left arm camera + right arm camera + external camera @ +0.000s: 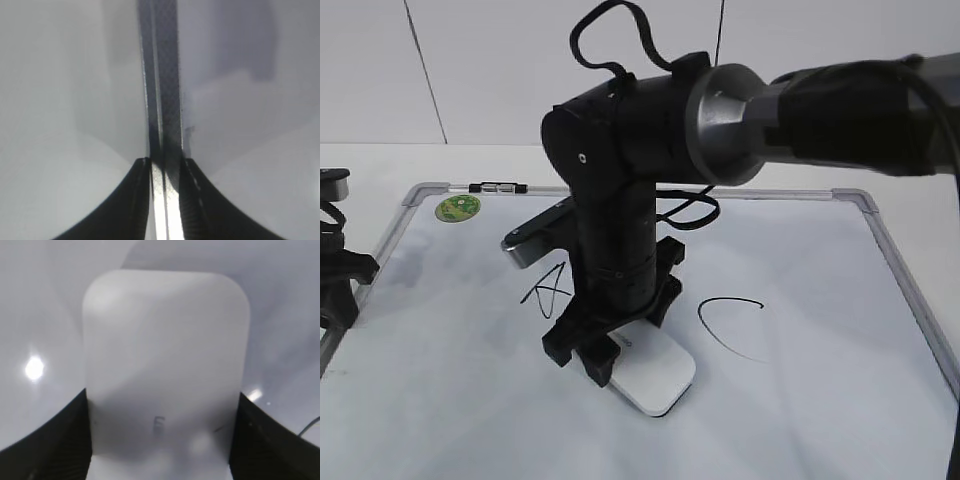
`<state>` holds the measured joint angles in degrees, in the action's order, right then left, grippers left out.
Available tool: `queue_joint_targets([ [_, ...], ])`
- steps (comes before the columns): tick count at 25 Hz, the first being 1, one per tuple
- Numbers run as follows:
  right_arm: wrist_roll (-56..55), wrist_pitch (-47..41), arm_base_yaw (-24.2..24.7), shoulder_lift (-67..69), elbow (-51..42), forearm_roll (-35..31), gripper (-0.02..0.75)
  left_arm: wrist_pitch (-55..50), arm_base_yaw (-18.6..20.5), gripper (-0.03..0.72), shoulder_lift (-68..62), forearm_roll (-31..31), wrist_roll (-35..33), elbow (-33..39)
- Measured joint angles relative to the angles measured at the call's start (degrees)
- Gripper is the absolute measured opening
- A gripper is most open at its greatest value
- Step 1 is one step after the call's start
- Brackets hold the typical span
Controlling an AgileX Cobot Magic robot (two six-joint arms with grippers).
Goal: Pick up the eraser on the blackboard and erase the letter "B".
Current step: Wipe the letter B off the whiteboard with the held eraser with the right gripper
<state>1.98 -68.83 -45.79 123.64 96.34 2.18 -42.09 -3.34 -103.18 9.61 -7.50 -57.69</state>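
Right gripper (588,352) pinches the eraser (655,373) flat on the blackboard (820,400); left gripper (165,200) seemingly pressed together

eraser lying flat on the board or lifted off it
Flat: the eraser rests on the blackboard, with the right gripper shut on it.

A hand-drawn black letter "A" (548,288), angular and partly hidden at its right side, sits left of centre on the writing surface. To the right, well apart from it, is an open-curve black letter "C" (725,322). A round green sticker (458,208) lies near the far left corner. Just beside it, on the far frame edge, rests a small black-and-clear clip (497,187). The white desk (380,165) extends behind, meeting a pale wall (500,60) crossed by thin dark vertical lines.
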Motion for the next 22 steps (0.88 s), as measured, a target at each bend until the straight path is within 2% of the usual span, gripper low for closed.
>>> queue_joint_targets([
  [7,-0.1,0.0,4.6,0.0,0.0,0.8,0.536,-0.1,0.0,0.147,0.0,0.0,0.0,0.0],
  [17,-0.7,-0.8,5.4,-1.3,2.5,2.1,0.535,-0.3,0.0,0.147,0.0,0.0,0.0,0.0],
  [22,-7.9,-0.9,6.5,-9.7,5.6,5.1,0.535,-0.3,0.0,0.147,0.0,0.0,0.0,0.0],
])
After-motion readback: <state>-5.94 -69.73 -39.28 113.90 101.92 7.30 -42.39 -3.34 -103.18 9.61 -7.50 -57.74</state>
